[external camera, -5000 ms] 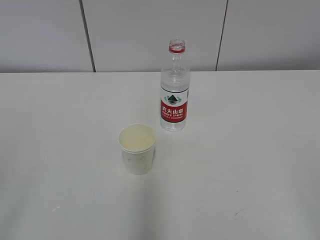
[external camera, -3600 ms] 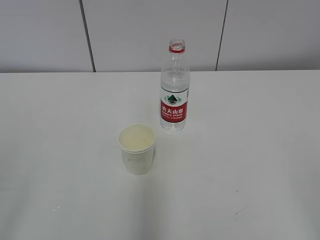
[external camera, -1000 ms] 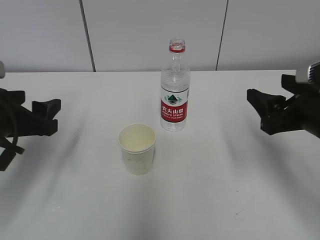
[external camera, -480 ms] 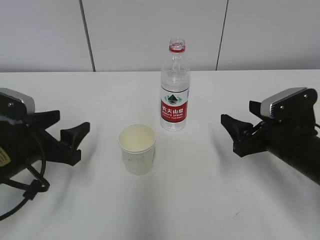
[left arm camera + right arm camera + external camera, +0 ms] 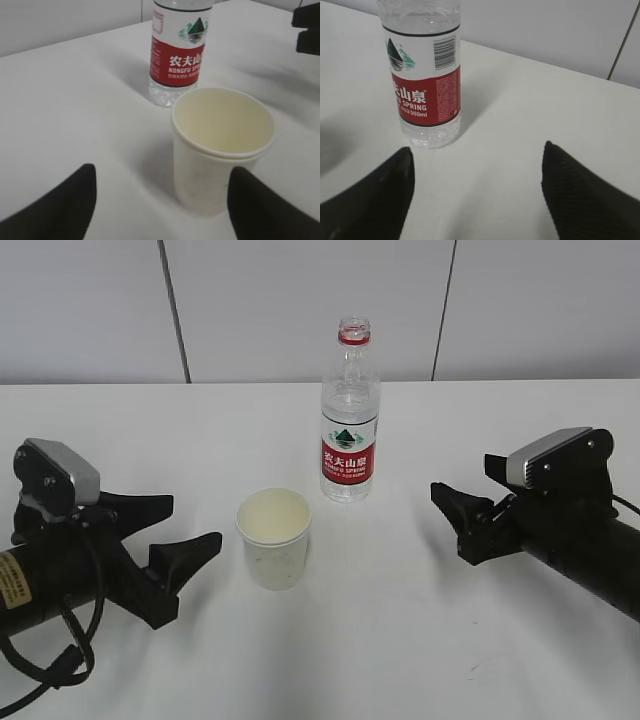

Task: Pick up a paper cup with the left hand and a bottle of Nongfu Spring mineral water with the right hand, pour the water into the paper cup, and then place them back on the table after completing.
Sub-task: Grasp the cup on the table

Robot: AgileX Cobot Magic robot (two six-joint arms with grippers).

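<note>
An empty white paper cup [image 5: 274,538] stands upright on the white table [image 5: 420,640]. It also shows in the left wrist view [image 5: 220,155]. An uncapped Nongfu Spring bottle [image 5: 350,420] with a red label stands just behind the cup, to its right. My left gripper [image 5: 180,528] is open and empty, a short way left of the cup. In the left wrist view [image 5: 162,172] the cup sits just ahead, toward the right finger. My right gripper [image 5: 462,482] is open and empty, right of the bottle. In the right wrist view [image 5: 477,150] the bottle [image 5: 425,85] stands ahead on the left.
A grey panelled wall [image 5: 300,300] runs behind the table's far edge. Bottle [image 5: 180,60] and cup stand close together. My right gripper's fingertips [image 5: 306,30] show at the top right of the left wrist view.
Both arms came in from the sides. My left gripper moved right toward the cup, and my right gripper moved left toward the bottle. Cup and bottle have not moved.
</note>
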